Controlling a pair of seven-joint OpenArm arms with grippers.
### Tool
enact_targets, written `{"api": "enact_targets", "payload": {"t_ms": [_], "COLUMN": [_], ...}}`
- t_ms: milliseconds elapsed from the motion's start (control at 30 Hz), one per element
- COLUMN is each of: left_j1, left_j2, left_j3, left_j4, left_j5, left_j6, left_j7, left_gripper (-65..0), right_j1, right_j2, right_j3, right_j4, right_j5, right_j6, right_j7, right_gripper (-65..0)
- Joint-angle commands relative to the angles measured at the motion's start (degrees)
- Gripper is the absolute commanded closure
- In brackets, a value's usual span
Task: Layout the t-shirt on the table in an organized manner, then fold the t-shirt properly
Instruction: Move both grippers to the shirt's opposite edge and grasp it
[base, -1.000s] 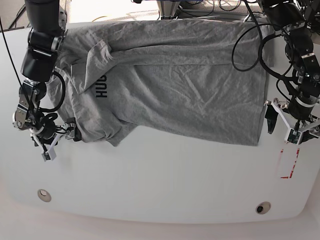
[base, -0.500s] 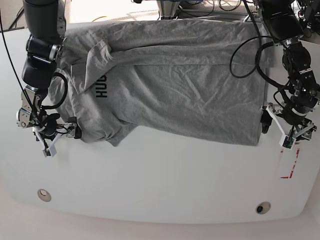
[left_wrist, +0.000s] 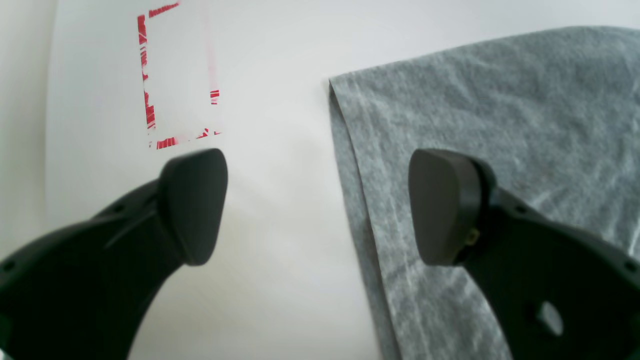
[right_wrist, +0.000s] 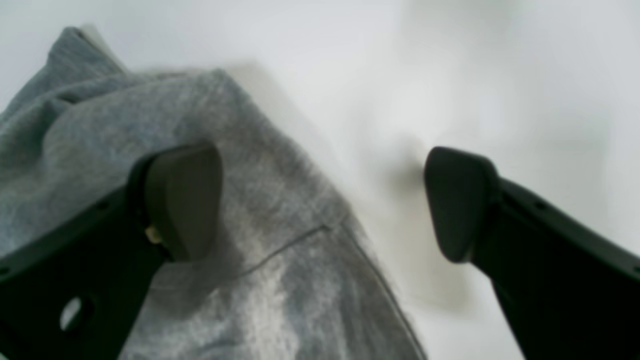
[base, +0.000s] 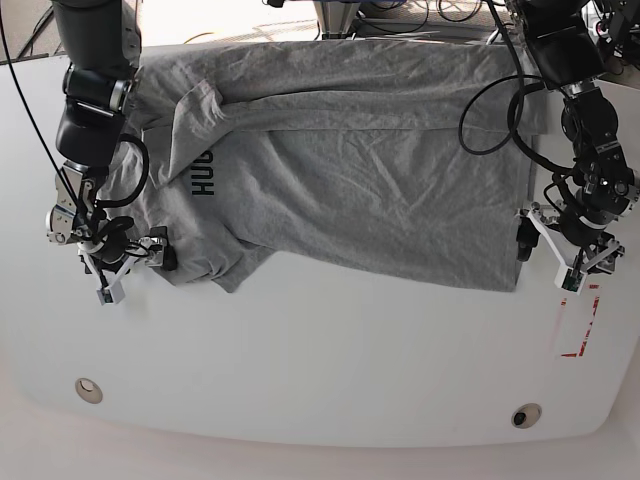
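White tabletop (base: 330, 350) fills the base view, rounded along its lower edge, with cables and dark equipment behind the upper edge. Two round grommets sit low in the frame, one lower left (base: 88, 388) and one lower right (base: 525, 414); a broken red rectangle mark (base: 576, 328) lies at the right.

T-shirt (base: 370, 180): heather-grey, soft, heavily creased, spread across the upper half of the frame. Its upper part is folded down over the body in a long horizontal flap, and the left portion is bunched and overlapped. The lower edge runs diagonally, dropping to a corner at right.

Lettering: black block letters "HU" readable, turned sideways, at left of centre (base: 203, 175) (the rest is hidden under the fold).

Right hand (base: 135, 266), at the left of the base view: fingers spread wide, nothing gripped. In its wrist view one finger (right_wrist: 182, 200) is over the grey cloth and the other (right_wrist: 457, 200) over bare tabletop, so the shirt's edge lies between them.

Left hand (base: 548, 250), at the right of the base view: also spread wide, gripping nothing. In its wrist view the shirt's straight side edge (left_wrist: 350, 165) runs between the fingers, one over fabric, the other over bare tabletop just below the red mark.
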Motion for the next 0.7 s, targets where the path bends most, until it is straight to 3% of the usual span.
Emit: {"api": "enact_targets", "payload": {"t_ms": [0,100,200,500,667], "left_j1": [-1.91,-2.00,-2.18,-3.14,-3.58], "left_j2": [-0.93,-0.93,-0.93,-0.93,-0.93], "left_j3": [-0.15,-0.15,-0.15,-0.15,-0.15], "left_j4": [0.06,-1.26,-2.22,-5.48,-8.82], "left_j5": [-0.52,-0.52,-0.52,-0.43,-0.69], "left_j6": [0.17,0.17,0.17,0.17,0.17], "left_j7": [-1.33,-1.33,-1.50,-4.93,-5.28], "left_gripper": [-54.2,-54.2,-54.2,-54.2,-54.2], "right_j1": [0.51,0.51,-0.02,-0.19,-0.19], "right_j2": [-0.11,-0.99,-1.34,-1.60,-1.51], "right_j3": [0.00,0.00,0.00,0.00,0.00], "right_j4": [0.51,0.51,0.51,0.51,0.60], "right_j5": [0.41,0.41,0.41,0.41,0.41], "right_j6": [0.52,0.52,0.52,0.52,0.52], "right_j7": [-1.07,-1.07,-0.98,-0.89,-0.89], "right_gripper": [-60.9,-54.9,-44.2,0.0,-1.0]}}
